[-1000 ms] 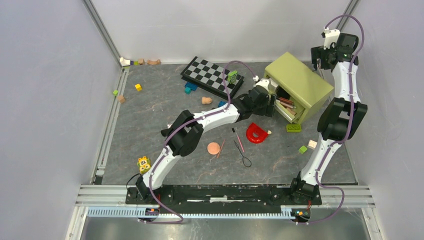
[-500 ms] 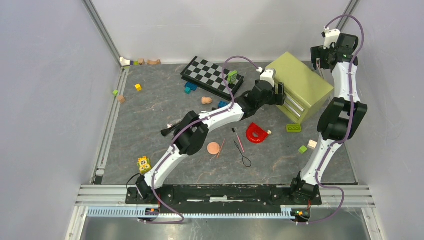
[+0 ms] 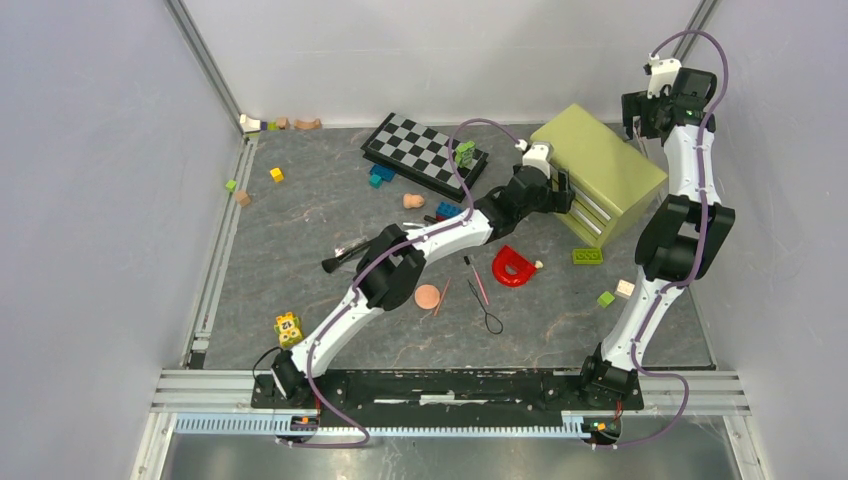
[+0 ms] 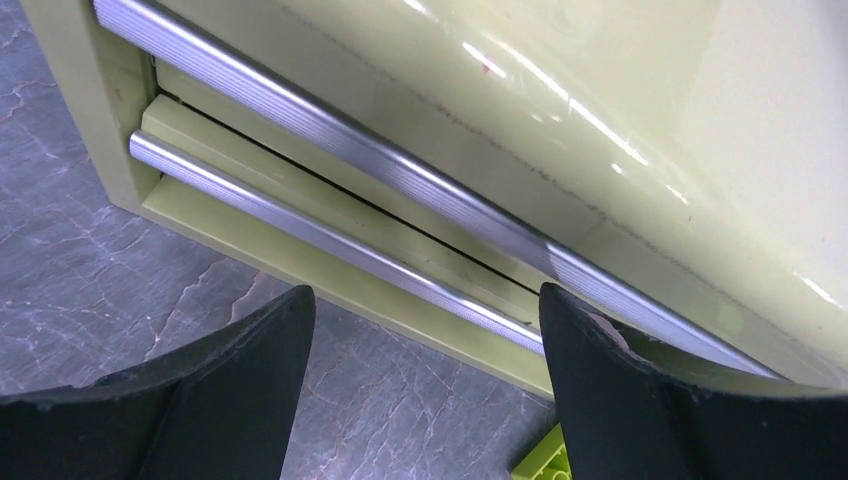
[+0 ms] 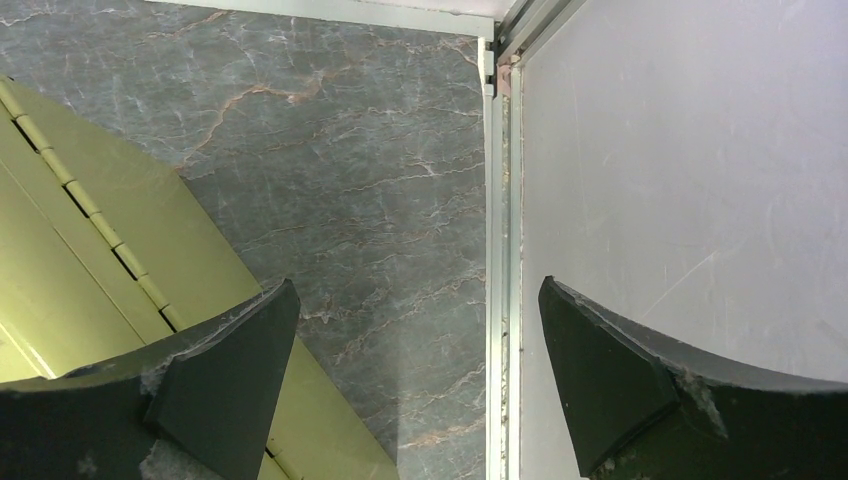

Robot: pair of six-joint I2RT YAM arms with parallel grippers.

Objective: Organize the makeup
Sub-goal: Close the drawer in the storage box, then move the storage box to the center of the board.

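Observation:
The green drawer box (image 3: 598,170) stands at the back right with both drawers pushed in; their silver handles (image 4: 330,240) fill the left wrist view. My left gripper (image 3: 562,190) is open and empty right in front of the drawers, in the left wrist view (image 4: 425,330) too. Loose makeup lies mid-table: a round peach puff (image 3: 428,296), a pink pencil (image 3: 480,287), a thin wooden pencil (image 3: 441,296), a black-handled brush (image 3: 345,255) and a small tan bottle (image 3: 413,200). My right gripper (image 3: 640,118) is open and empty, held high behind the box (image 5: 80,230).
A red horseshoe piece (image 3: 513,266) and a black wire loop (image 3: 488,318) lie near the pencils. A checkerboard (image 3: 422,150) sits at the back. Toy bricks are scattered about, one green brick (image 3: 587,256) just before the box. The right wall (image 5: 680,150) and its rail (image 5: 500,200) are close to the right gripper.
The upper drawer, open with pencils inside a second ago, is now shut. My left gripper moved in against the drawer front, then slid slightly along it. The right arm has not moved.

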